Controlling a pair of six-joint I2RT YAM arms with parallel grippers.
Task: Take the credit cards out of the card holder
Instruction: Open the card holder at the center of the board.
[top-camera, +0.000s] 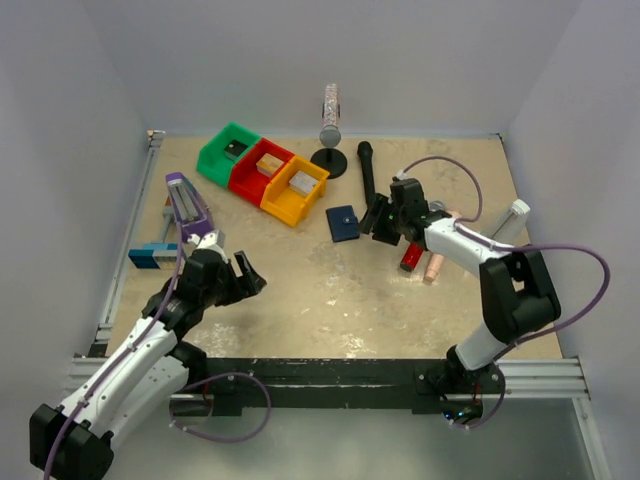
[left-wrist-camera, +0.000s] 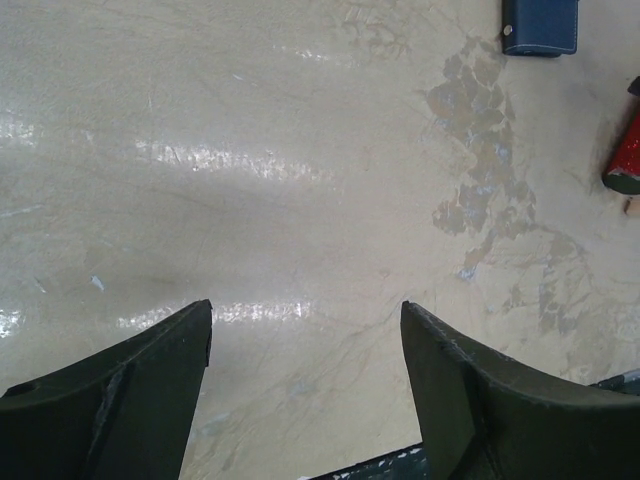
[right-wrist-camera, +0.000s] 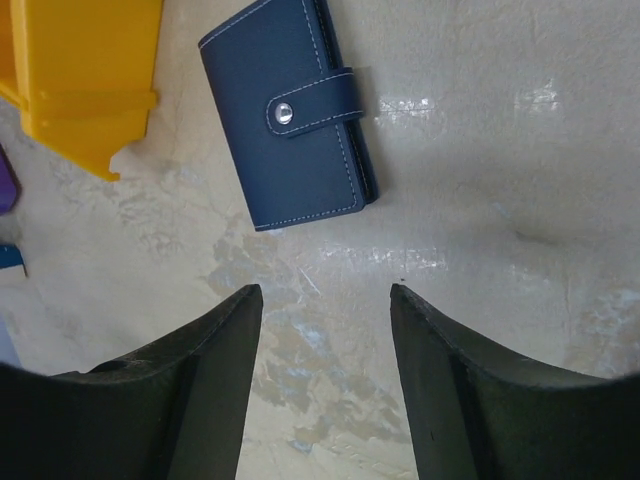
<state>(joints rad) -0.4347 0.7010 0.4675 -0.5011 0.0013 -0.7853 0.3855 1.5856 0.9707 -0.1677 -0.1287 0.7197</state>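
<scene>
Top view: the closed dark blue card holder (top-camera: 343, 222) lies on the table (top-camera: 320, 300), just beside the right tool (top-camera: 373, 224). The left tool (top-camera: 250, 272) is well apart from it.

Left wrist view: the left tool is spread wide above the table.

Right wrist view: the right tool is spread wide, with the holder snapped shut just beyond it.

My right pincer (right-wrist-camera: 325, 300) is black; the flat leather card holder (right-wrist-camera: 290, 130) is dark blue, white-stitched, silver-snapped; the surface (right-wrist-camera: 480, 200) mottled beige.
</scene>
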